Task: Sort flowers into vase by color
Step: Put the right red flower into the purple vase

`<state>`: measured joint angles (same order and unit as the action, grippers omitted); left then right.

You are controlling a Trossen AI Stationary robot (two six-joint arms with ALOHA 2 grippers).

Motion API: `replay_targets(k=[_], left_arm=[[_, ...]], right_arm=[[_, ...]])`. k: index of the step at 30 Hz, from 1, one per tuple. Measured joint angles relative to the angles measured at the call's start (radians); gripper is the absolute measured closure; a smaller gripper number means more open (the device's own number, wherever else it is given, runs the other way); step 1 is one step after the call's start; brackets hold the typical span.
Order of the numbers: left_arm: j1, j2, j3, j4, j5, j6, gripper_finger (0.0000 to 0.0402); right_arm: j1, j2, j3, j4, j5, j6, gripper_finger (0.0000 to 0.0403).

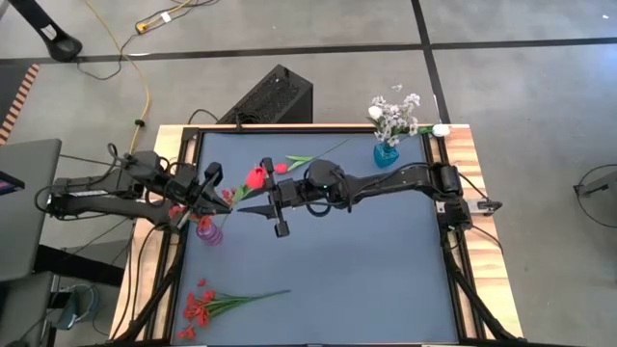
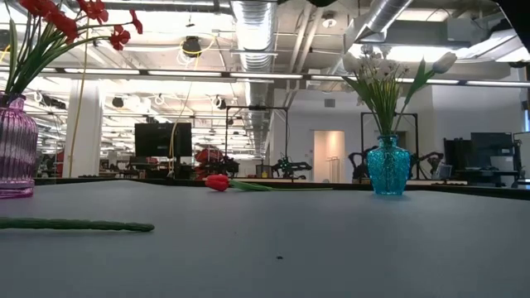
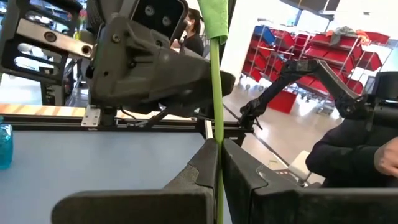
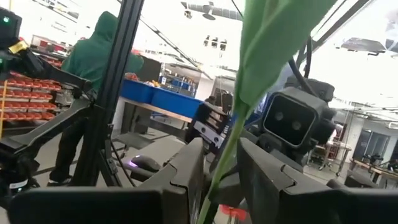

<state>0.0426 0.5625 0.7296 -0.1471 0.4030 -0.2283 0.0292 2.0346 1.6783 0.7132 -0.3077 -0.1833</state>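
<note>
Both arms are meeting above the left middle of the grey worktop (image 1: 366, 270), apparently passing one flower between them. The right gripper (image 4: 219, 168) is reaching around a green stem (image 4: 227, 155) with part-open fingers, the left gripper (image 3: 214, 163) is pinching a stem (image 3: 216, 93) with fingers shut tight, probably to steer it into the pink vase (image 1: 208, 231) just below. Red blossoms (image 1: 198, 308) are lying near the front-left edge; a red tulip (image 2: 218, 182) is resting near the back edge, and white flowers are filling the blue vase (image 1: 386, 154).
</note>
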Motion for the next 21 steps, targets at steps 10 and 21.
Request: replay_targets(k=[10, 21], left_arm=[[0.0, 0.0, 0.0, -0.023, 0.0, -0.001, 0.0401], [0.0, 0.001, 0.0, -0.05, -0.041, -0.028, 0.0401]], right_arm=[[-0.005, 0.0, 0.0, -0.019, 0.046, -0.008, 0.028], [0.001, 0.0, 0.0, -0.01, 0.041, -0.008, 0.0283]])
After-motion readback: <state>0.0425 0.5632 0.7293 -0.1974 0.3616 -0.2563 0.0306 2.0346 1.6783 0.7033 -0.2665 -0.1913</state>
